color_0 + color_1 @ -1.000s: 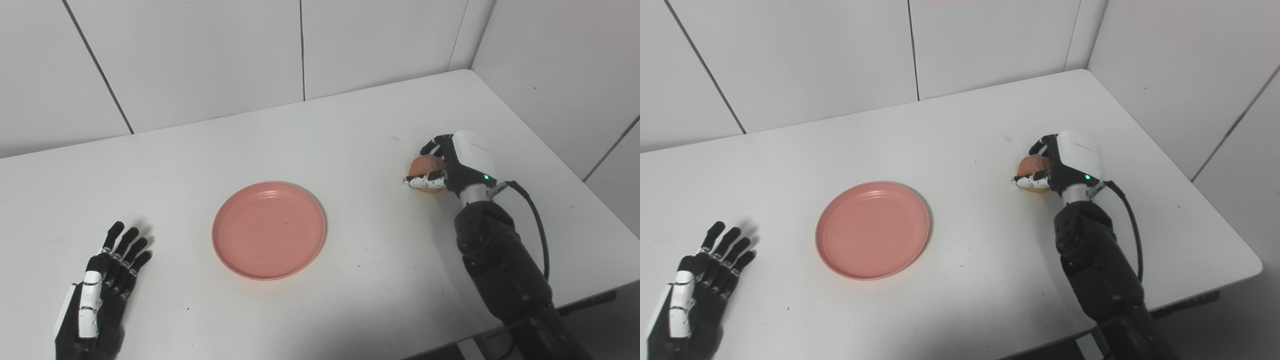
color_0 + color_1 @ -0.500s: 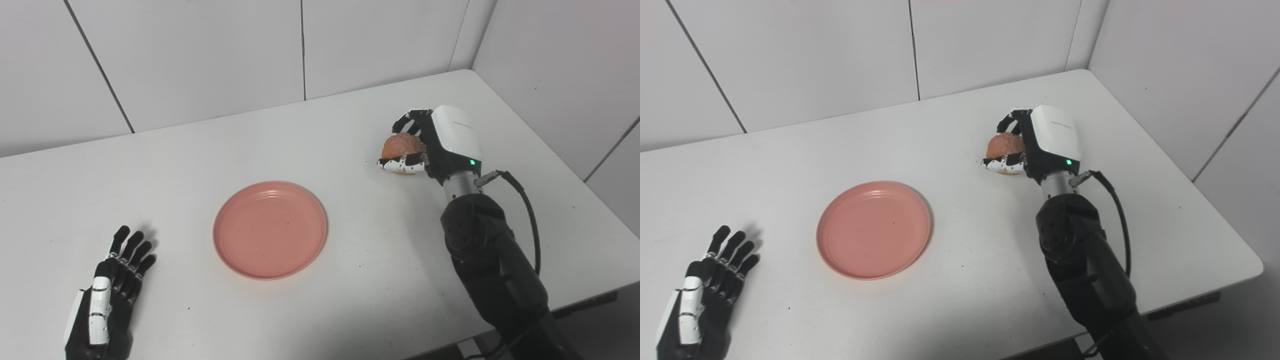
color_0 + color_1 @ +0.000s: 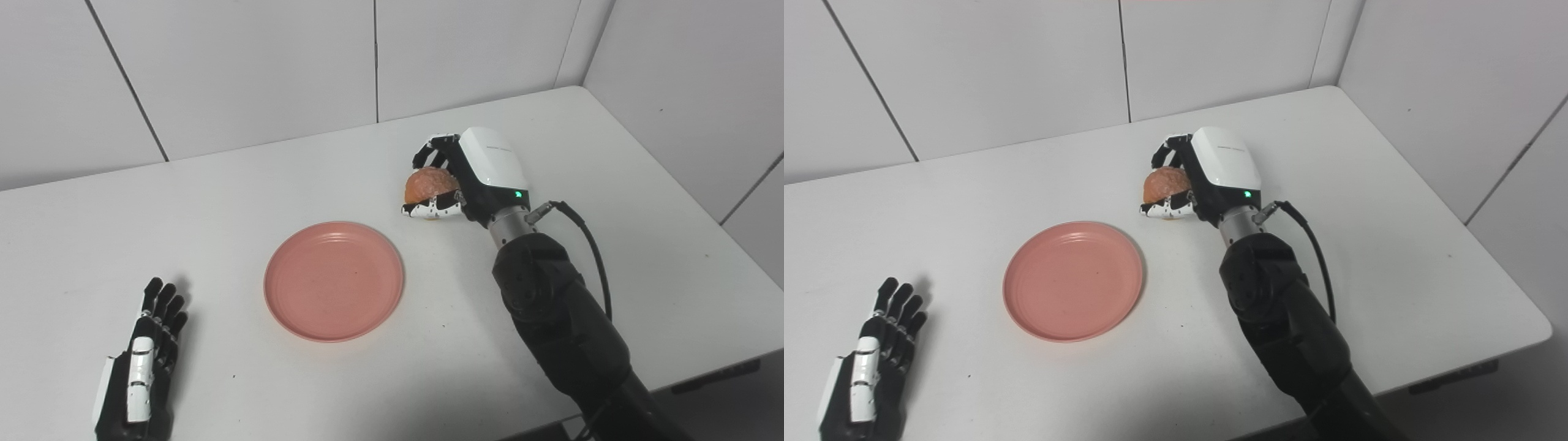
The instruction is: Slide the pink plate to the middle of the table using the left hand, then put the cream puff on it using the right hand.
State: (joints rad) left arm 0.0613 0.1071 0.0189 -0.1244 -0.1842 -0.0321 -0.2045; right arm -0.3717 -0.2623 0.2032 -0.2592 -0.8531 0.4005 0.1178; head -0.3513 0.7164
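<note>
The left hand point(image 3: 139, 373) is held on edge just above the table point(image 3: 245, 184), fingers released, left of the pink plate point(image 3: 334, 280). Right of the plate, the cream puff point(image 3: 429, 185) is grasped between thumb and fingers point(image 3: 430, 210) of the right hand point(image 3: 471, 177).
</note>
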